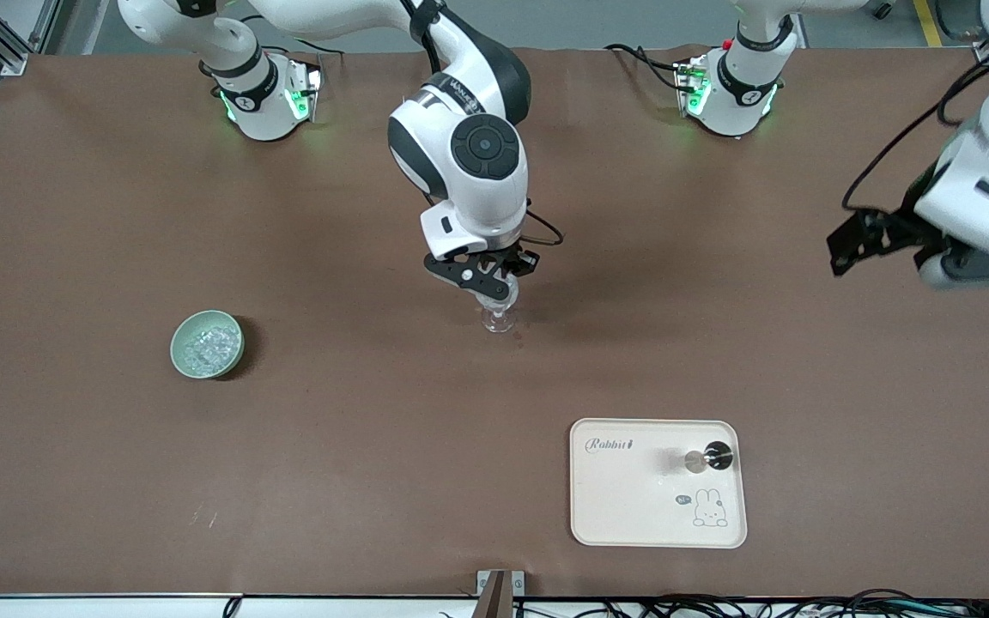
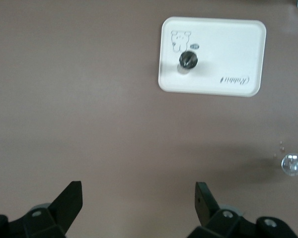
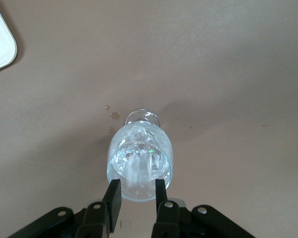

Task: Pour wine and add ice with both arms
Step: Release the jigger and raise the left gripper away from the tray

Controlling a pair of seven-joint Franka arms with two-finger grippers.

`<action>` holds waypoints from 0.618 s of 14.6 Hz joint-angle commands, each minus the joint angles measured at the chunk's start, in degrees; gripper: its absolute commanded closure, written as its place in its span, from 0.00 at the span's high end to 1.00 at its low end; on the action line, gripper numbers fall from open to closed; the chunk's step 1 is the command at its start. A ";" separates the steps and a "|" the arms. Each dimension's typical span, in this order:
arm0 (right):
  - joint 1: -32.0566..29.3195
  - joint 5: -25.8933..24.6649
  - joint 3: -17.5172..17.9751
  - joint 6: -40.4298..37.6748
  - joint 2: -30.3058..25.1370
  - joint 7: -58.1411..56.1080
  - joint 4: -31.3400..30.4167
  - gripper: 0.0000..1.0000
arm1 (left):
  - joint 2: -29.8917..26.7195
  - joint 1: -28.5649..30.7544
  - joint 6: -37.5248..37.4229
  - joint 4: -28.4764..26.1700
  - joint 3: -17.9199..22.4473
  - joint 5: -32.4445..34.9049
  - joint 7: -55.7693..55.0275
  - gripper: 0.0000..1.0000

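A clear wine glass [image 1: 499,319] stands upright near the table's middle, with glittering ice chunks inside it [image 3: 139,156]. My right gripper [image 1: 494,279] hangs just over its mouth. Its fingers [image 3: 134,191] are a narrow gap apart, and I see nothing pinched between them. More ice [image 1: 207,346] fills a pale green bowl [image 1: 178,343] toward the right arm's end. The left gripper [image 1: 876,245] moves open and empty in the air over the left arm's end of the table [image 2: 139,198]. From there the glass [image 2: 292,164] shows far off.
A cream tray [image 1: 632,506] with a rabbit drawing lies nearer the front camera than the glass. A small dark-capped bottle [image 1: 709,457] stands on it, also seen from the left wrist [image 2: 187,60]. A few small drops [image 3: 114,115] mark the brown cloth beside the glass's foot.
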 commanded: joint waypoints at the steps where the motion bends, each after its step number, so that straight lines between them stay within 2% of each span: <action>1: 0.63 0.02 -0.61 -0.30 -0.01 0.55 0.08 0.44 | -8.08 -1.58 0.61 -9.93 1.47 -1.09 0.79 1.00; 3: 0.63 0.02 -0.61 -0.30 -0.01 0.55 0.08 0.50 | -10.20 -1.67 0.52 -12.40 1.82 -2.22 0.88 1.00; 4: 0.63 0.02 -0.70 -0.30 -0.10 0.47 0.08 0.57 | -10.99 -1.67 0.52 -13.37 2.60 -3.10 0.88 1.00; 5: 0.36 -0.07 -0.87 -0.39 -0.45 0.38 0.08 0.73 | -11.43 -1.76 0.52 -13.64 3.13 -3.46 0.88 1.00; 6: 0.10 -0.07 -0.96 -1.52 -0.80 0.29 0.34 0.82 | -11.61 -1.67 0.52 -13.64 3.14 -3.46 0.88 1.00; 9: -2.18 -1.30 -1.32 -6.71 -4.48 -0.06 1.13 1.00 | -11.53 -0.80 -0.01 -13.38 3.14 -5.46 0.79 1.00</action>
